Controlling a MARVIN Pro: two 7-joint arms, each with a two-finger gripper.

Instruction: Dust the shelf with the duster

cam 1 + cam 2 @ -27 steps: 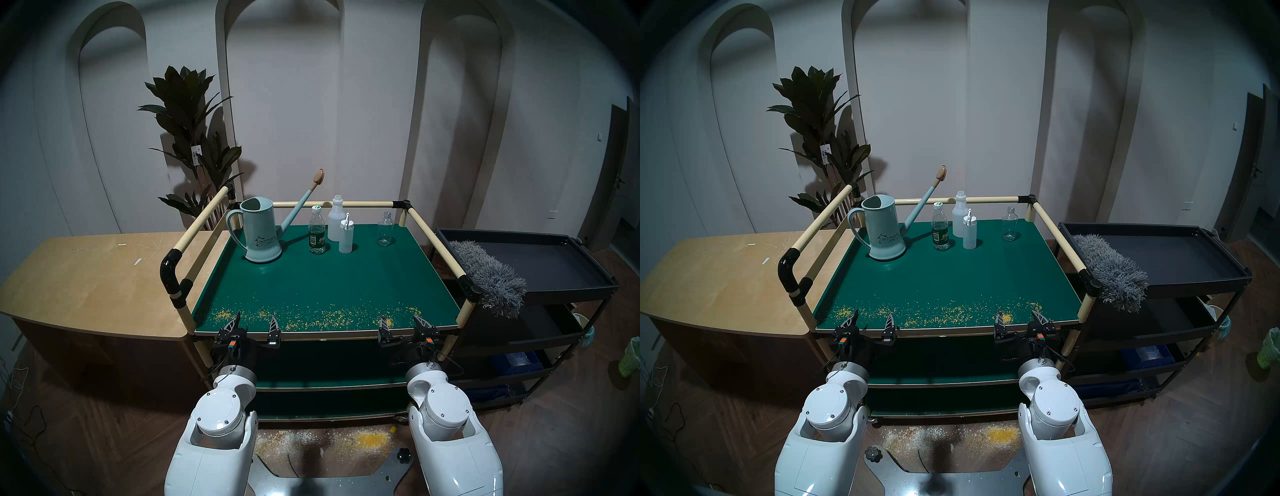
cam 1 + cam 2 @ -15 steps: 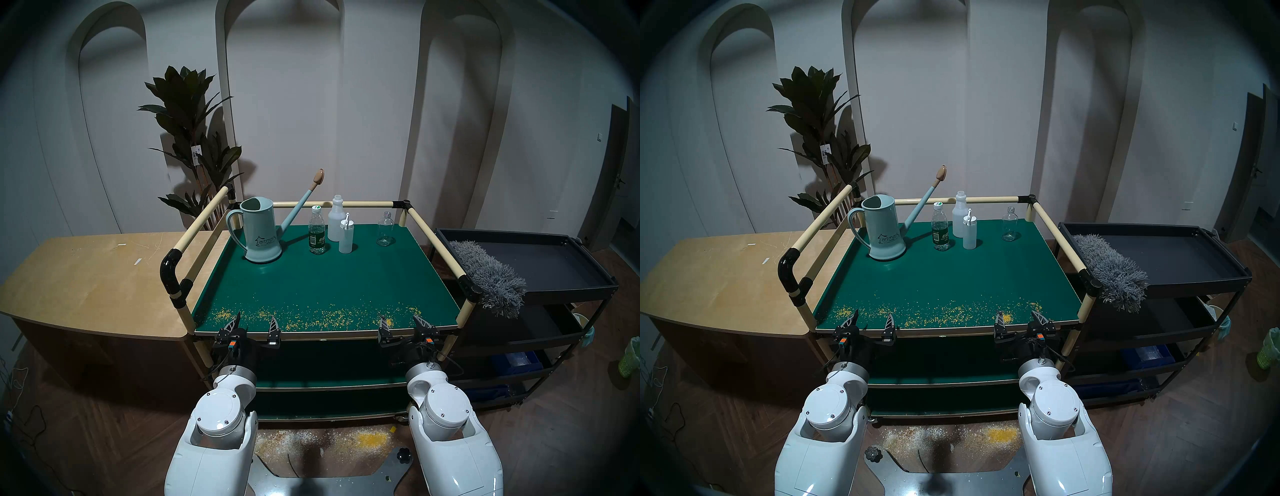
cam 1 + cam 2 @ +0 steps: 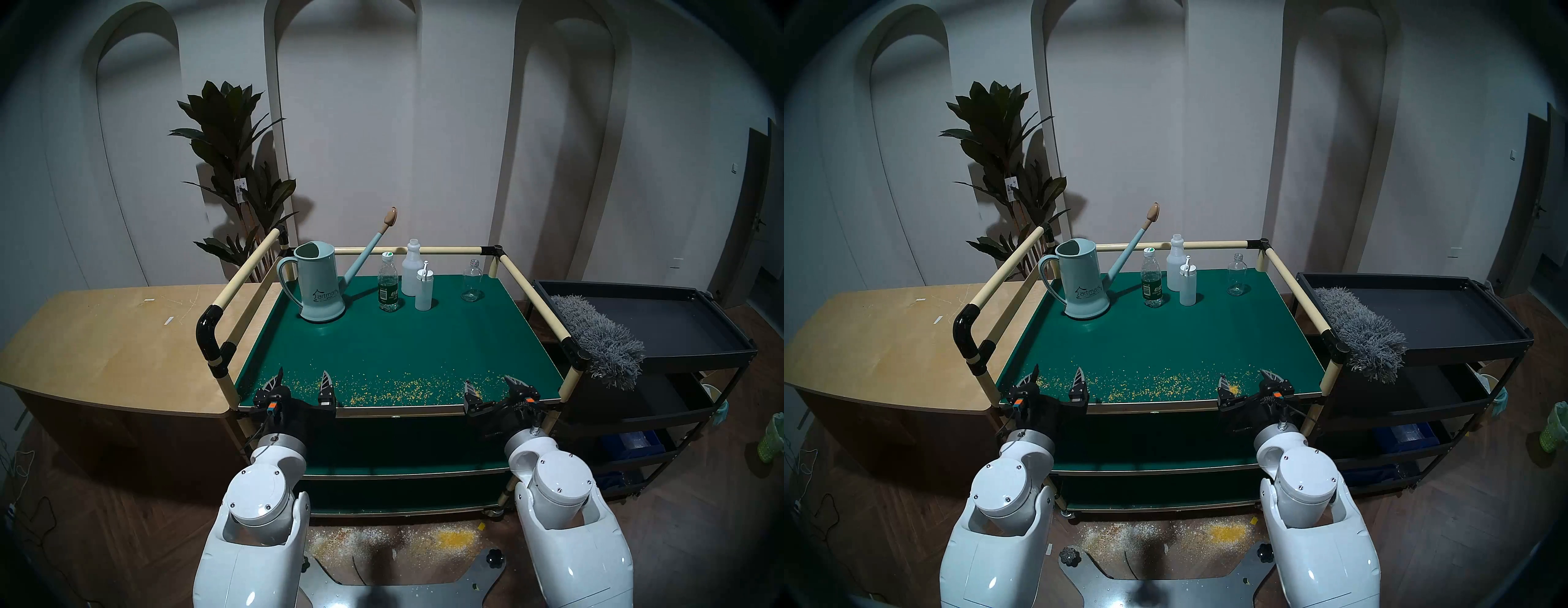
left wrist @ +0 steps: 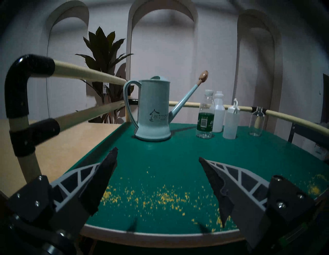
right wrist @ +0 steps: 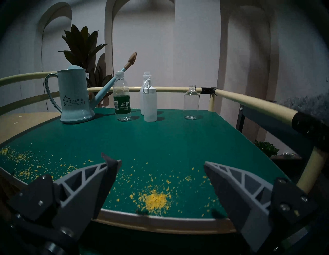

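While duster [image 3: 596, 335] lies on black cart – well right of right end effector [image 3: 492, 385] – both end effectors spread, empty

- Both white arms reach forward side by side, well apart, forearms roughly parallel.
- The left hand [image 3: 300, 379] points level and forward, its two fingers [image 4: 105, 171] spread wide with nothing between them.
- The right hand [image 3: 492, 385] points forward and tips slightly downward, its fingers [image 5: 229, 179] likewise spread wide and empty.
- Neither hand touches anything.
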